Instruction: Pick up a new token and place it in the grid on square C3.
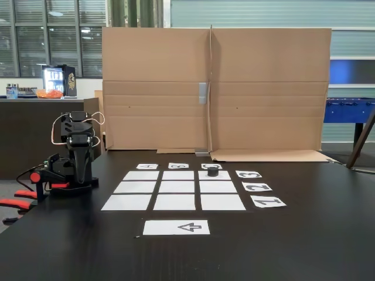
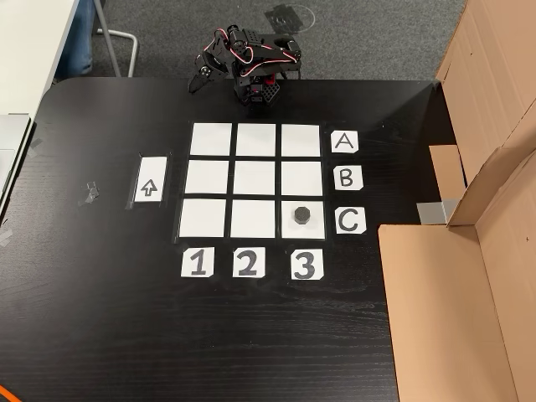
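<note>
One token (image 2: 301,214) seated on square C3 (image 2: 311,226), lower-right cell, as tasked; gripper (image 2: 198,81) folded upper-centre, jaw state unclear.

Small black cylindrical token (image 2: 301,214) sat dark against its plain white paper cell (image 2: 311,231). Nine-cell paper grid (image 2: 255,177) was white on a matte black tabletop (image 2: 100,318). White paper labels (image 2: 306,265) carried dark grey characters. White arrow sheet (image 2: 150,179) had a grey outlined arrow. Black arm (image 2: 249,60) had red-and-white wires. Folded cardboard screen (image 1: 215,88) was plain brown.
</note>
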